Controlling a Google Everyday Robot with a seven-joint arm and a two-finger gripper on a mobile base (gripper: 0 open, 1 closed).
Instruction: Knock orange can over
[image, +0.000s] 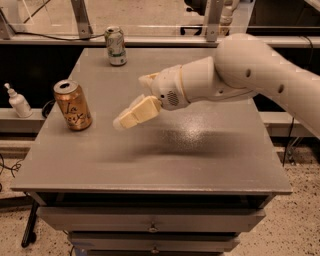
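A grey table (210, 165) is spanned from the right by the white arm (250, 70), and its gripper (123, 121) is held low above the middle of the tabletop, wide open and empty and pointed left. The orange can (73, 106) is seen upright near the left edge, apart from the fingertips. A white-and-green can (116, 46) is placed at the far edge, and a small white bottle (19, 102) is seen off the table's left.

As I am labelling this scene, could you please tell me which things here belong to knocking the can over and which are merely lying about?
Job: shiny orange-copper drink can, upright on grey table; cream gripper, hovering right of can, apart.
Lying about: white-and-green can, far edge; small white bottle, beside table.
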